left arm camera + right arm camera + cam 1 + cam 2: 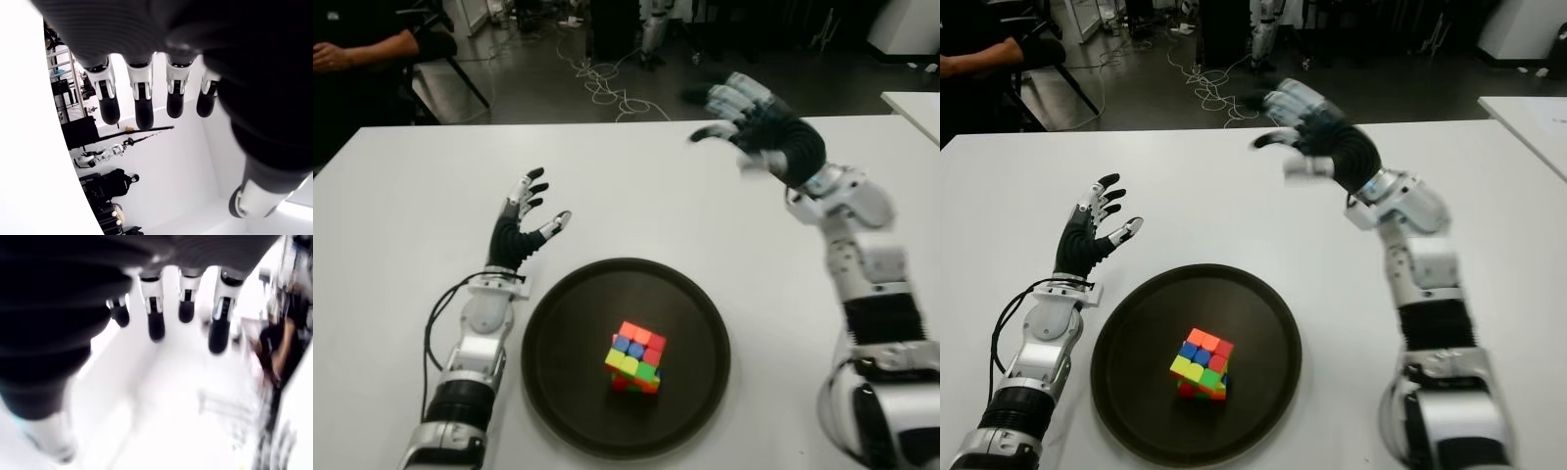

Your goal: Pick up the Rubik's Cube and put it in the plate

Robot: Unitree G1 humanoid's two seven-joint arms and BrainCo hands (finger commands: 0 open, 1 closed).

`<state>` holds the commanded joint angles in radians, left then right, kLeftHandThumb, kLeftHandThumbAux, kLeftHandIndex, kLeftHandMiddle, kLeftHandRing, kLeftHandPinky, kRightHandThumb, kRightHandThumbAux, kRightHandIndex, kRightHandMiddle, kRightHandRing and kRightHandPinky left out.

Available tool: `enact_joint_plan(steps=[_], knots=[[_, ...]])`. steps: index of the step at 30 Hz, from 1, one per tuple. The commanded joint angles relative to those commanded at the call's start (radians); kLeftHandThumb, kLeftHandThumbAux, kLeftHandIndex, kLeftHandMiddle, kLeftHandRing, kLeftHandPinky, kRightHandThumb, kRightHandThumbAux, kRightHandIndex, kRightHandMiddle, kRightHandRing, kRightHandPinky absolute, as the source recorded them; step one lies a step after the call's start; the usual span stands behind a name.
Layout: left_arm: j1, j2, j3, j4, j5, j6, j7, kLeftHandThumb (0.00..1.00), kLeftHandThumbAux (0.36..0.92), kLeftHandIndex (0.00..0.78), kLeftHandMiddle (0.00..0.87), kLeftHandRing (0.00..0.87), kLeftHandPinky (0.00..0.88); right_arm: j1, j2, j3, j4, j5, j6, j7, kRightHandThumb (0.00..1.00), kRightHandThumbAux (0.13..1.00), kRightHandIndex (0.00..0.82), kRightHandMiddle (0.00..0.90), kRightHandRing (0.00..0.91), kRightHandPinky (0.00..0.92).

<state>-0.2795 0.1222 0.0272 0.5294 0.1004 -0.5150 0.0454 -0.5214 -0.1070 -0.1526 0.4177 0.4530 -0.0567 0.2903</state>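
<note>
The Rubik's Cube point(635, 356) sits inside the round dark plate point(568, 323), a little right of the plate's centre, on the white table point(401, 206). My right hand point(744, 119) is raised above the far side of the table, beyond and to the right of the plate, with its fingers point(155, 326) spread and nothing held. My left hand point(530, 211) shows to the left of the plate, fingers point(144, 105) spread and empty.
A person's arm point(367, 49) shows at the far left beyond the table. Cables point(607, 88) lie on the floor behind the table. Another white table corner point(915, 103) shows at the far right.
</note>
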Motion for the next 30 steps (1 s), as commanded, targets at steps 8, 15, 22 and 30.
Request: enact_joint_plan(steps=[8, 15, 22, 30], knots=[[0.005, 0.007, 0.0, -0.008, 0.001, -0.001, -0.003, 0.16, 0.688, 0.097, 0.105, 0.11, 0.121, 0.053, 0.089, 0.066, -0.141, -0.137, 0.136, -0.266, 0.003, 0.817, 0.165, 0.33, 0.402, 0.45], [0.003, 0.014, 0.001, -0.006, -0.002, 0.01, -0.01, 0.168, 0.679, 0.095, 0.109, 0.113, 0.13, 0.149, 0.112, 0.081, -0.242, -0.215, 0.166, -0.338, 0.0, 0.865, 0.162, 0.31, 0.362, 0.408], [0.005, 0.011, -0.003, -0.004, 0.001, 0.007, -0.01, 0.18, 0.673, 0.096, 0.105, 0.12, 0.154, 0.281, 0.15, 0.109, -0.309, -0.308, 0.133, -0.396, 0.033, 0.896, 0.167, 0.3, 0.336, 0.38], [0.014, 0.005, -0.006, -0.022, 0.008, 0.014, -0.005, 0.169, 0.672, 0.088, 0.1, 0.105, 0.121, 0.306, 0.16, 0.139, -0.319, -0.408, 0.012, -0.416, 0.075, 0.847, 0.147, 0.235, 0.271, 0.316]])
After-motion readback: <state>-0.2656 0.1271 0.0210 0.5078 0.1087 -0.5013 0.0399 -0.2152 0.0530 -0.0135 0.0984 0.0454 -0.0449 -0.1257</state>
